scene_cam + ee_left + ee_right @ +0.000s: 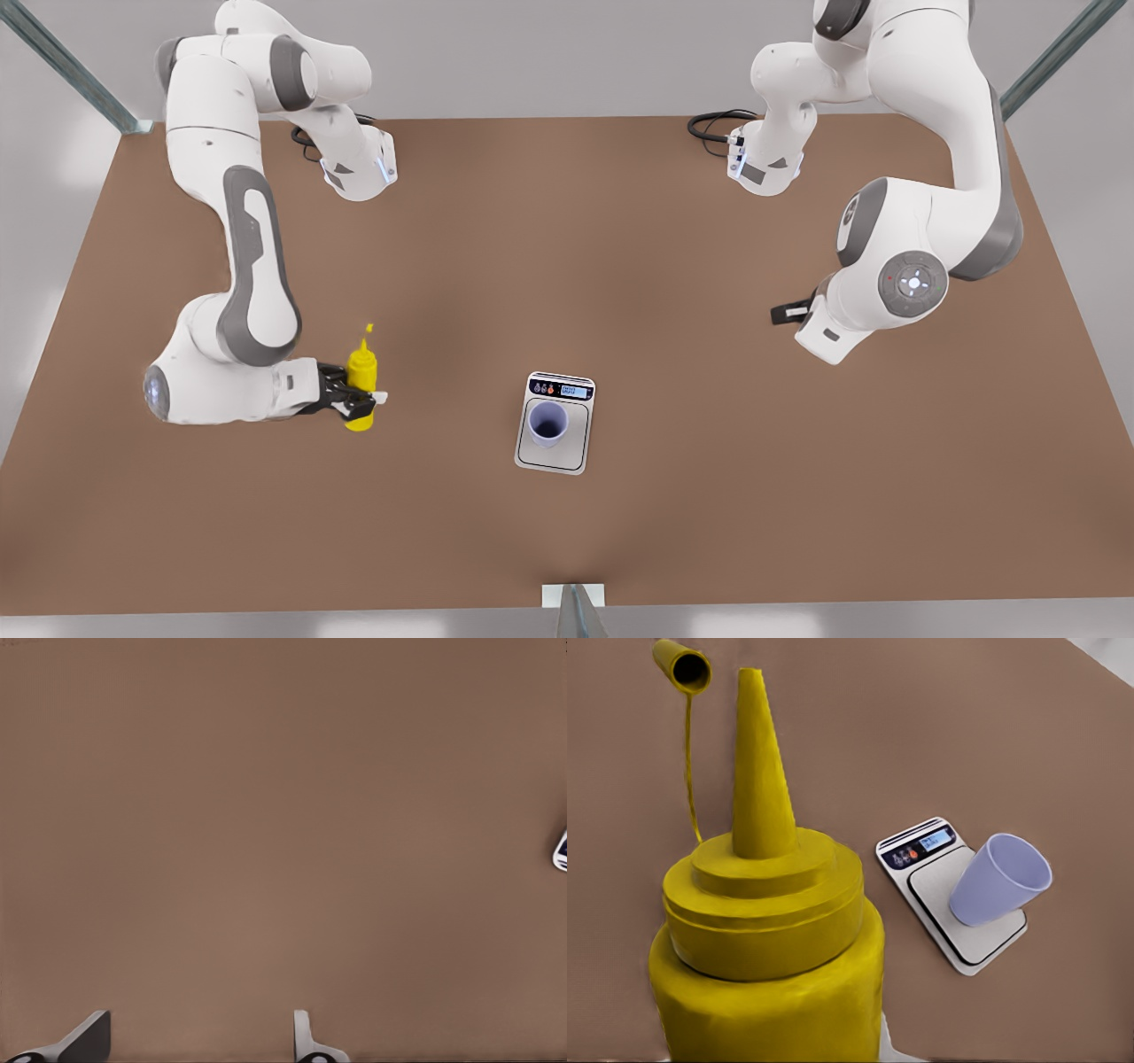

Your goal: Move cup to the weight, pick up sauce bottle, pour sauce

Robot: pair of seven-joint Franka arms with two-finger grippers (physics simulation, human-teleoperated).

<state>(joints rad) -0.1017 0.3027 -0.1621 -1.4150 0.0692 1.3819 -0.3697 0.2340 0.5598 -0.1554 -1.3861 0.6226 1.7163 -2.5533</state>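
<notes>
The lavender cup (547, 423) stands upright on the weight (571, 447), a flat scale near the table's front middle; the right wrist view shows both the cup (999, 879) and the weight (970, 943). The yellow sauce bottle (361, 377) is upright at the front view's left, and my right gripper (354, 400) is shut on its body. Seen close, the sauce bottle (771, 948) has its small tethered cap (682, 665) off the nozzle. My left gripper (787, 312) waits open at the front view's right, its fingers (89, 1041) spread above bare table, with a corner of the weight (561, 850) at the picture's edge.
The brown table (620, 266) spreads wide between the two arms. Black cables (718, 124) lie by the arm base at the back. A metal post (574, 607) meets the table's front edge in the middle.
</notes>
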